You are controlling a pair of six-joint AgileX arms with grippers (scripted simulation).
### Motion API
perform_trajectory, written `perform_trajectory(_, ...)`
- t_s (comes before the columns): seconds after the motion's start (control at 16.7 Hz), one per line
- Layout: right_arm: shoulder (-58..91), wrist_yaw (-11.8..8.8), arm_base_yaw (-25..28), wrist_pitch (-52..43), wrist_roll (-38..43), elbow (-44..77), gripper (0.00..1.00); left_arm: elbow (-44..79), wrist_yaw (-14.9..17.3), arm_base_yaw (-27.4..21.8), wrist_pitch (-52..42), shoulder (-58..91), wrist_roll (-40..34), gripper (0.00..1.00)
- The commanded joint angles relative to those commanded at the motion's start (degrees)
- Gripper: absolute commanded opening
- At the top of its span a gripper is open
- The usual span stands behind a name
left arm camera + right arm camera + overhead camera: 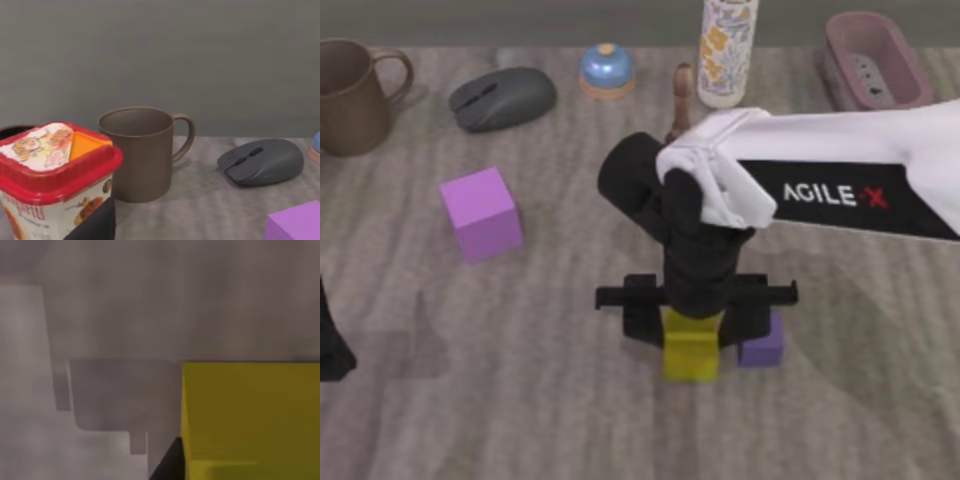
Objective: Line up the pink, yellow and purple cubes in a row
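Note:
My right gripper (pixel 692 325) reaches in from the right and stands over the front middle of the table, shut on the yellow cube (pixel 690 352). In the right wrist view one dark finger (pixel 167 465) presses against the side of the yellow cube (pixel 250 415), which casts a shadow on the table. The small purple cube (pixel 762 345) rests on the table just right of the yellow one, close beside it. The large pink cube (pixel 480 212) sits alone at the left, also seen as the pink cube (pixel 297 222) in the left wrist view. My left gripper (pixel 330 345) is parked at the left edge.
Along the back stand a brown mug (pixel 350 95), a grey mouse (pixel 502 98), a blue bell (pixel 607 70), a patterned bottle (pixel 727 50) and a pink tray (pixel 875 60). A red-lidded tub (pixel 50 175) shows near the left wrist camera.

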Motion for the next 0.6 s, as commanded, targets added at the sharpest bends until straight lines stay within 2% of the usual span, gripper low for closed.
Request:
perform_trajectory(0.18, 0.0, 0.0, 0.0, 0.0, 0.0, 0.0, 0.98, 0.0, 0.0, 0.0, 0.0, 0.0, 0.0, 1.0)
perform_trajectory(0.6, 0.0, 0.0, 0.0, 0.0, 0.0, 0.0, 1.0, 0.0, 0.0, 0.0, 0.0, 0.0, 0.0, 1.0)
